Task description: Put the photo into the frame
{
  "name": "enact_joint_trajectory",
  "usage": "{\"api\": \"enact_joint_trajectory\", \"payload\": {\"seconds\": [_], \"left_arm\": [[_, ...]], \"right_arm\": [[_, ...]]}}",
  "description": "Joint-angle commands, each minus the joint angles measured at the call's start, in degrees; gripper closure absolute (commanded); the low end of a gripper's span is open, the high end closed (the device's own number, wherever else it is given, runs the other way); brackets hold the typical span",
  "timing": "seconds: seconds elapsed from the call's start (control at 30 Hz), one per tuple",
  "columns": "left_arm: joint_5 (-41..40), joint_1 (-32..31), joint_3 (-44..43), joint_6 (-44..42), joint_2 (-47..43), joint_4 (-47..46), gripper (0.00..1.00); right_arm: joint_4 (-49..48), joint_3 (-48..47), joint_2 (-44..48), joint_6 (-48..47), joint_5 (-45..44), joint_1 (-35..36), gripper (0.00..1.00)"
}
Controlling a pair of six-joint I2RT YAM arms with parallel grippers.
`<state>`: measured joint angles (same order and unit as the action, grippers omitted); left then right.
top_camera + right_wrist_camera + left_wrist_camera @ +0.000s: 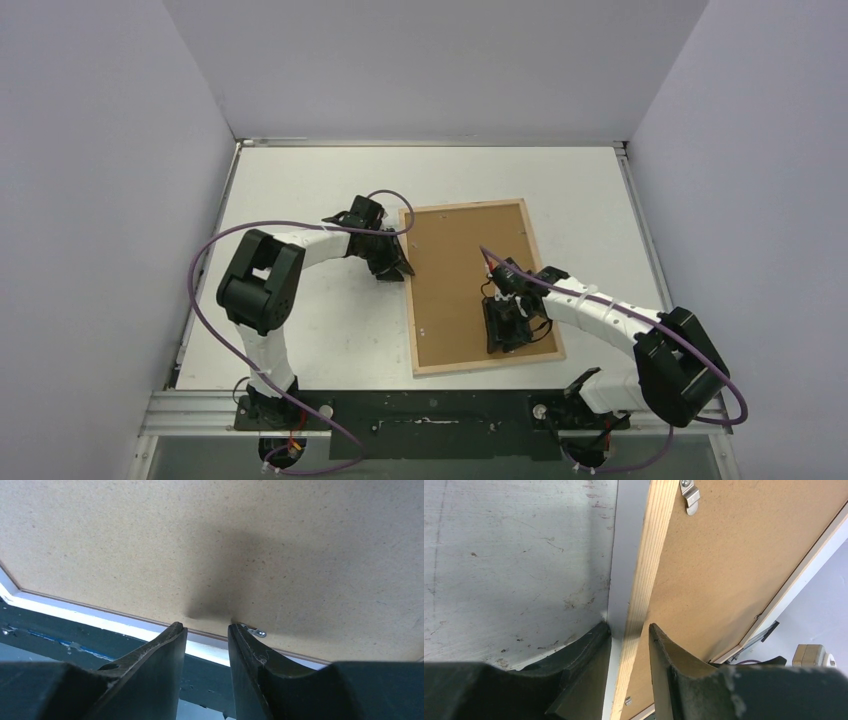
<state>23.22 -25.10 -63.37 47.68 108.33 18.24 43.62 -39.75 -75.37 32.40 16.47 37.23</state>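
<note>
Left gripper (629, 627) is closing on the frame (644, 570), jaws narrow and straddling its bare-wood side rail. One fingertip is pressing the white outer face, the other sitting on the backing board (734, 560) side. Frame is lying face-down on the table (514, 565), stretching away ahead of the fingers. Right gripper (206, 626) is standing narrow, gripping nothing, tips pointing at the board's edge, with a metal tab (257, 632) just beside one fingertip.

I'm running this from afar in a robot lab test cell: plain pale walls (100, 200) box a scuffed white bench (330, 180) on three sides, the left arm (262, 290) and right arm (610, 318) are bolted to a black base plate (440, 425) on an aluminium rail (200, 410), trailing purple cables (192, 280)
</note>
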Motion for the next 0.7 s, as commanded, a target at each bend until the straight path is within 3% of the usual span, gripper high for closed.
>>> {"api": "enact_joint_trajectory", "payload": {"seconds": [0.0, 0.4, 0.67], "left_arm": [[-4.41, -0.74, -0.35, -0.55, 2.42, 0.36, 0.67], [-8.58, -0.29, -1.41, -4.09, 2.41, 5.15, 0.68], [-14.28, -0.31, -3.25, -11.8, 2.32, 10.08, 0.78]], "right_arm": [[1.74, -0.25, -0.23, 0.14, -3.24, 0.47, 0.63], [-2.68, -4.78, 3.36, 2.27, -7.42, 0.47, 0.62], [-3.76, -4.34, 4.42, 3.8, -8.76, 0.52, 0.62]]}}
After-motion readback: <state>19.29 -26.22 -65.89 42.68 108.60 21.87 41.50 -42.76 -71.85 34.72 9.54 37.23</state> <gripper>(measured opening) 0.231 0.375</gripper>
